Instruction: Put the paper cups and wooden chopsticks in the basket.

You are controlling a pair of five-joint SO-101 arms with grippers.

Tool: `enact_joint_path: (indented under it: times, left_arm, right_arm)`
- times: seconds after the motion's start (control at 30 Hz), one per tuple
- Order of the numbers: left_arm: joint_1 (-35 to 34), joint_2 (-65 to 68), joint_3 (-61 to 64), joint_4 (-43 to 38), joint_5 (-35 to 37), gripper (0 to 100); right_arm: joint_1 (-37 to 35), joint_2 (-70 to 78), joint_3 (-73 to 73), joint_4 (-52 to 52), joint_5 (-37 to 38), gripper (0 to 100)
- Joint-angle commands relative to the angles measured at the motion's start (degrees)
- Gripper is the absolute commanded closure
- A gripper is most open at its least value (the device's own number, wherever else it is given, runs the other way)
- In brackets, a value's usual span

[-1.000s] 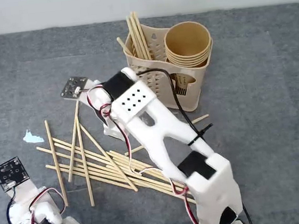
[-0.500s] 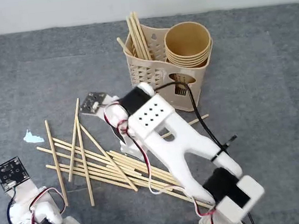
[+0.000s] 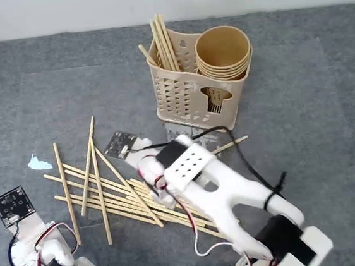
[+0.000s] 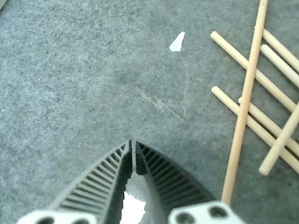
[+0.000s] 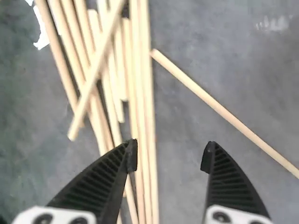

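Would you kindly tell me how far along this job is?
Done: the paper cups sit stacked in the basket, with a few chopsticks upright beside them. In hand: nothing; the right gripper hangs open over the loose chopsticks, the left gripper is shut. Left: that pile.

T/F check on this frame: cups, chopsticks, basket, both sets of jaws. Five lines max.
1. The paper cups sit stacked inside the basket. True.
2. Every chopstick is already in the basket. False: a few standing chopsticks are in it, while many loose chopsticks lie on the table.
3. The right jaws are shut on a chopstick. False: they are open over the loose chopsticks and hold nothing.
4. The left jaws are shut and empty. True.
5. The basket lies tipped on its side. False: it stands upright.
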Motion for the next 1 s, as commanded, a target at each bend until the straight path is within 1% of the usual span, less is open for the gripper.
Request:
enact_joint_path:
  times: [0.0,0.2,0.4,0.47,0.6,0.67,0.77,0.97]
  left_arm:
    - [0.44,0.18,-0.4,-0.97,-0.44,98]
    - [0.44,0.18,-0.4,-0.97,-0.44,98]
    - [0.44,0.18,-0.4,-0.97,-0.44,98]
    - [0.44,0.18,-0.4,-0.97,-0.44,98]
    - [0.44,0.18,-0.4,-0.97,-0.44,98]
    - [0.44,0.18,-0.4,-0.97,-0.44,98]
    - [0.44,0.18,-0.4,-0.97,-0.44,98]
    - [0.44,0.18,-0.4,-0.97,-0.44,98]
  right_arm:
    - [-2.07,2.51,0.0,-2.86,-2.02,76.4]
    - [-2.15,9.98,-0.26,-6.46,-2.02,76.4]
    - [-2.15,13.67,0.0,-8.84,-2.02,76.9]
    - [-1.8,14.9,0.0,-9.8,-1.67,80.9]
    - [-0.84,17.19,-0.26,-11.3,-1.58,93.0]
    - [-0.57,17.27,-0.26,-11.21,-1.49,96.4]
    - [-0.22,17.1,-0.26,-11.21,-1.49,98.7]
    - [-0.22,16.75,-0.26,-11.21,-0.44,99.1]
